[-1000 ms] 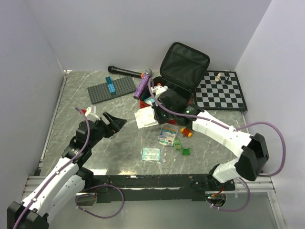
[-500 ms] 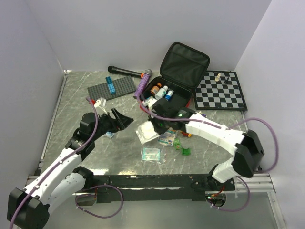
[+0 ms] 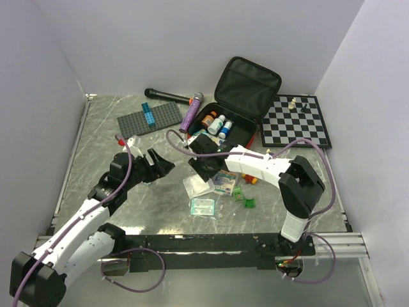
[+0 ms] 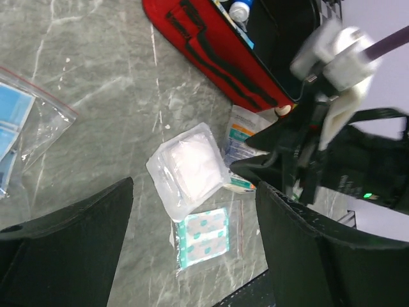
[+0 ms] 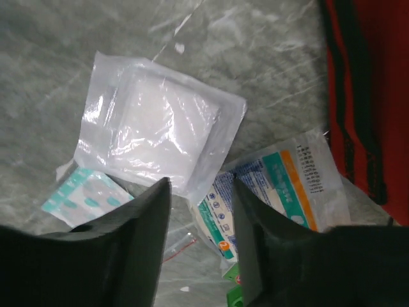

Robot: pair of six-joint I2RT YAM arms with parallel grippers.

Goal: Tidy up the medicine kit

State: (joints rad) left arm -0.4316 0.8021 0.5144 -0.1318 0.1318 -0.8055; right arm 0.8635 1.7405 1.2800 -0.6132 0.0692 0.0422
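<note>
The medicine kit (image 3: 238, 125) lies open at the back, red outside (image 4: 211, 54), black lid raised, small bottles (image 3: 217, 123) inside. A white gauze packet (image 3: 197, 185) (image 5: 156, 131) (image 4: 188, 169) lies flat on the table in front of it. My right gripper (image 3: 202, 169) (image 5: 198, 192) hovers just over the packet's near corner, open, gripping nothing. My left gripper (image 3: 158, 167) (image 4: 195, 185) is open and empty, to the left of the packet. A teal plaster bag (image 3: 202, 206) (image 4: 203, 235) lies nearer the front. A teal-and-orange printed packet (image 5: 281, 185) lies beside the gauze.
A grey studded baseplate (image 3: 150, 119) carries a blue brick (image 3: 149, 115) at the back left. Behind it lies a black microphone (image 3: 167, 96), and to its right a purple one (image 3: 192, 112). A chessboard (image 3: 297, 121) lies at the back right. Small green pieces (image 3: 246, 199) lie right of the packets.
My right gripper carried the gauze packet from beside the kit toward the front, then opened and left it on the table. My left gripper edged right toward it.
</note>
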